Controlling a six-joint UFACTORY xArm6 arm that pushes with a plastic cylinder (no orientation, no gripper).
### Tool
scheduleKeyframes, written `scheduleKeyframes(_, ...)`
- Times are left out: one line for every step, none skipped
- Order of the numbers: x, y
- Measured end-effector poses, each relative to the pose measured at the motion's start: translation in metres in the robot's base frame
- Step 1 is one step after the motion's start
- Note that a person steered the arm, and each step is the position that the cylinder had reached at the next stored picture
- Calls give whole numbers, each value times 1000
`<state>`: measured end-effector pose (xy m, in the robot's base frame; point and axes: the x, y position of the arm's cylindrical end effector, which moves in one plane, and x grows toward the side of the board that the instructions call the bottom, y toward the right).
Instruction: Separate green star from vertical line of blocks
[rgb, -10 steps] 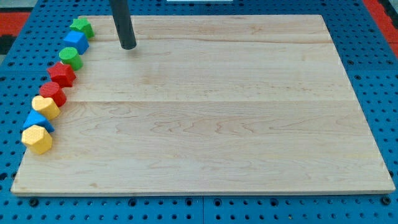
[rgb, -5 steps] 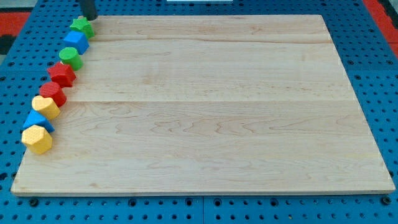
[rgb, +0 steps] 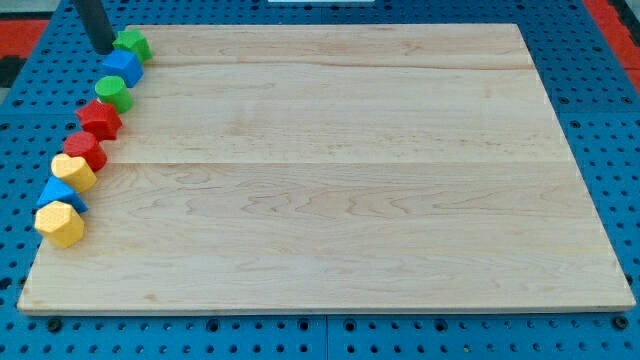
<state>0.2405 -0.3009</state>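
Currently, camera view: my tip (rgb: 101, 46) at bench (rgb: 340, 170) top-left corner, just left of green star (rgb: 131, 42) | star heads a line of blocks down the left edge, beside blue cube (rgb: 122, 67) | rod bears no fingers, so none to report.

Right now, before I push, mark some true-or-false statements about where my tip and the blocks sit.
1. My tip sits just to the view's left of the green star. True.
2. The green star lies at the bottom end of the line. False: it is at the top end, above the blue block.
3. The line runs along the board's left edge. True.
4. A yellow block ends the line at the view's bottom. True.
5. The green star already sits at the board's centre. False: it is still next to the blue block.
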Motion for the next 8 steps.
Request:
scheduleKeyframes(2,-4)
scheduleKeyframes(4,-4)
scheduleKeyframes(6,-4)
scheduleKeyframes(6,-4)
scheduleKeyframes(3,-4)
scheduleKeyframes(-10,6)
scheduleKeyframes(4,56)
scheduleKeyframes(9,134)
